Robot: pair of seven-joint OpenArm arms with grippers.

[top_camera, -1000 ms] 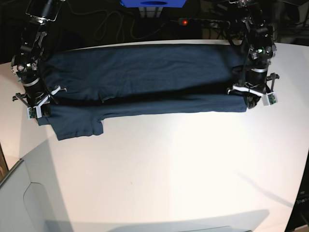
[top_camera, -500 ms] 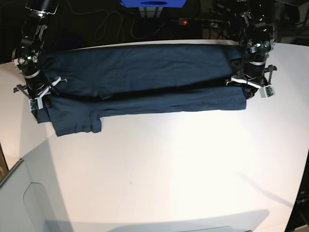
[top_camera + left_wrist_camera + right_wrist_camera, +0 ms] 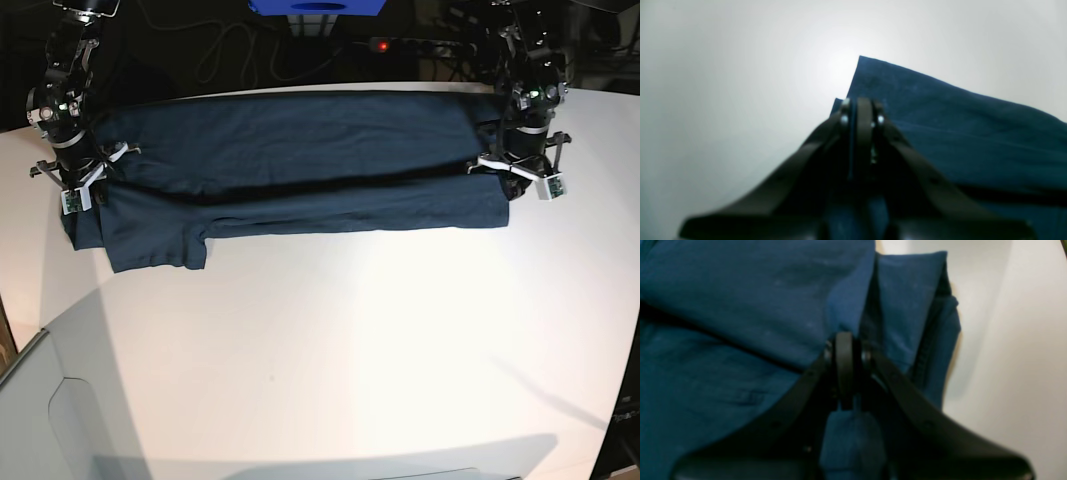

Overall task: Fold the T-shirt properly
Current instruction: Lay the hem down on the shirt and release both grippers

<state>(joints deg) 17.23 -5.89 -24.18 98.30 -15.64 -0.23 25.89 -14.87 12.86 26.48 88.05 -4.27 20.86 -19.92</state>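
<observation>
The dark navy T-shirt (image 3: 300, 150) lies stretched sideways across the back of the white table (image 3: 350, 330), with a long fold of cloth (image 3: 340, 215) doubled over along its near side. My left gripper (image 3: 512, 190) is at the shirt's right end, shut on a thin edge of the fabric (image 3: 957, 126); the left wrist view shows the pinched fingertips (image 3: 860, 110). At the sleeve end on the left, my right gripper (image 3: 85, 205) is shut on bunched cloth (image 3: 740, 323), with folds running beside its fingertips (image 3: 845, 346). One sleeve (image 3: 155, 250) sticks out toward the front.
A blue box (image 3: 315, 6), cables and a power strip with a red light (image 3: 382, 45) sit behind the table's back edge. A grey panel (image 3: 60, 420) covers the front left corner. White tabletop spreads in front of the shirt.
Both grippers have moved toward the back of the table, pulling the shirt's near fold and sleeve back with them. The gap between the two layers has narrowed.
</observation>
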